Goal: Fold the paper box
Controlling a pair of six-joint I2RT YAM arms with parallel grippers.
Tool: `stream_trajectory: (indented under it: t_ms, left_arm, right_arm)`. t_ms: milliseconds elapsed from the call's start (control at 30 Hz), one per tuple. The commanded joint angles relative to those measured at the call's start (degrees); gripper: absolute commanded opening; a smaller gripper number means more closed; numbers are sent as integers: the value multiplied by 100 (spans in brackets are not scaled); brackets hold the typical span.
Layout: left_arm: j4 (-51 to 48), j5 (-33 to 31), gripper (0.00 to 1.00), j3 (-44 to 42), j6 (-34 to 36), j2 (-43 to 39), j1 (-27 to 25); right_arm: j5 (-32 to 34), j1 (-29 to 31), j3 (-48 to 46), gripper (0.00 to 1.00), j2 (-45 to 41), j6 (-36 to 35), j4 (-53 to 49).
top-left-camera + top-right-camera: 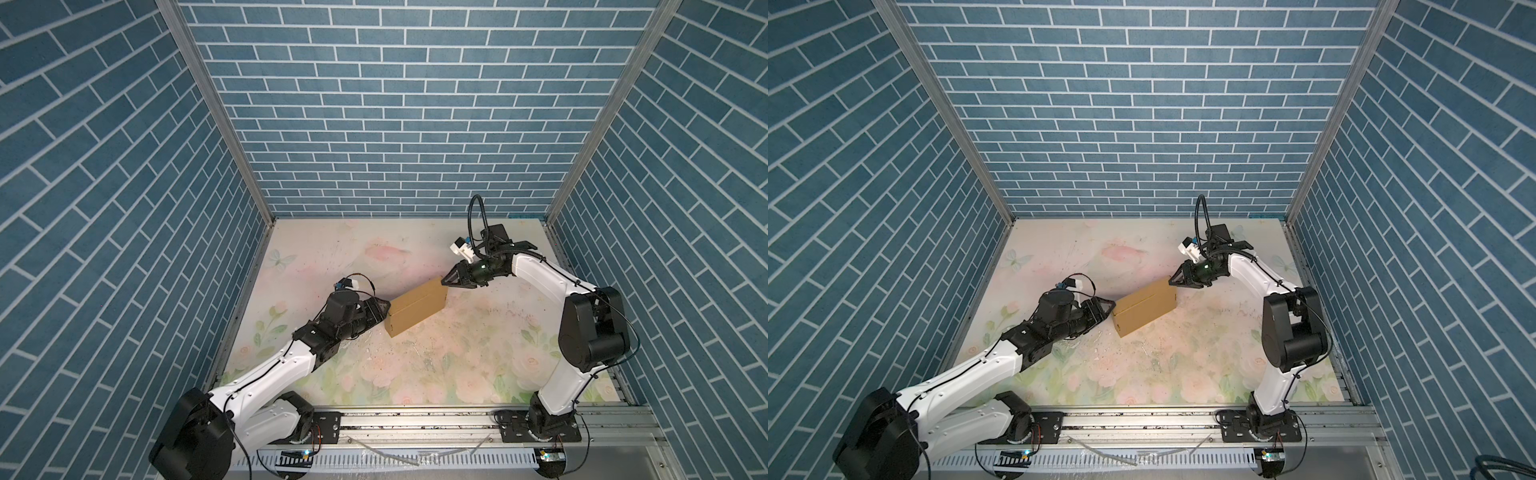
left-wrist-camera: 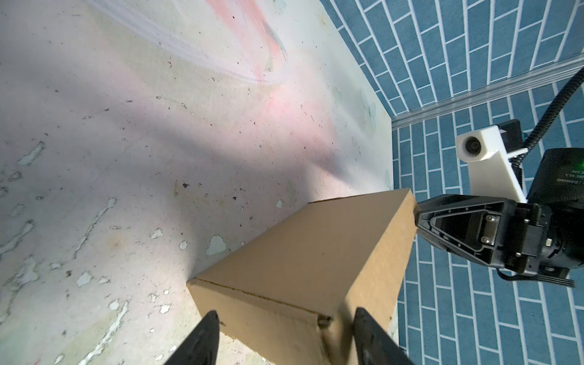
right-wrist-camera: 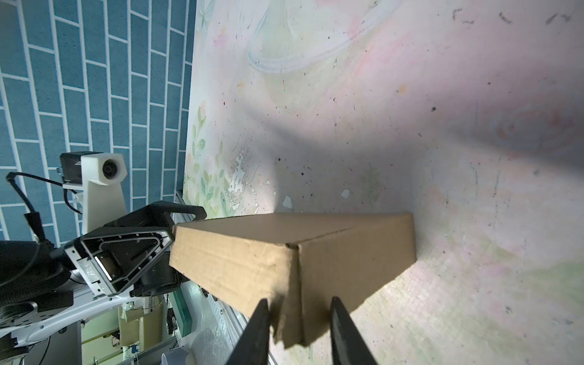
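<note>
Near the middle of the bench (image 1: 415,374) you have the paper box (image 1: 417,307), closed into a plain brown block and set askew, one end toward each arm. Note the left hand (image 1: 387,312) at the box's near-left end. The left wrist view shows its fingers (image 2: 202,338) spread wide on either side of that end, with the cardboard filling the gap between them, but it is not clamped on the box. Note the right hand (image 1: 444,283) with its tip at the far-right top corner. The right wrist view shows its fingers (image 3: 259,328) narrowly apart with that corner between them, both close against the cardboard. You cannot tell from these views whether they actually clamp it. Box seams appear closed. The bench surface is floral, scuffed and flecked.
</note>
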Motion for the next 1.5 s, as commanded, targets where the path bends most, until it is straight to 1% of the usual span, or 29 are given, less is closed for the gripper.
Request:
stream_trajectory:
  t_ms: [0,200,633,1033,1267,1467]
  left_arm:
    - [-316,-112,67,-143,61,51,-19]
    - [-407,-121,68,-49,84,-3,-21]
    - [-756,-84,69,136,208,-292,-20]
    - [-581,16,69,88,251,-265,-186]
    - [-571,-56,69,79,255,-352,-212]
    - [-611,-153,71,111,324,-508,-214]
  right_arm:
    - [130,33,-213,30,85,-222,-40]
    - [130,35,-253,28,77,-157,57]
    - [97,32,-200,31,52,-112,59]
    - [132,33,-213,31,68,-38,101]
    - [130,33,-209,31,79,37,154]
    - [147,37,-226,31,66,37,125]
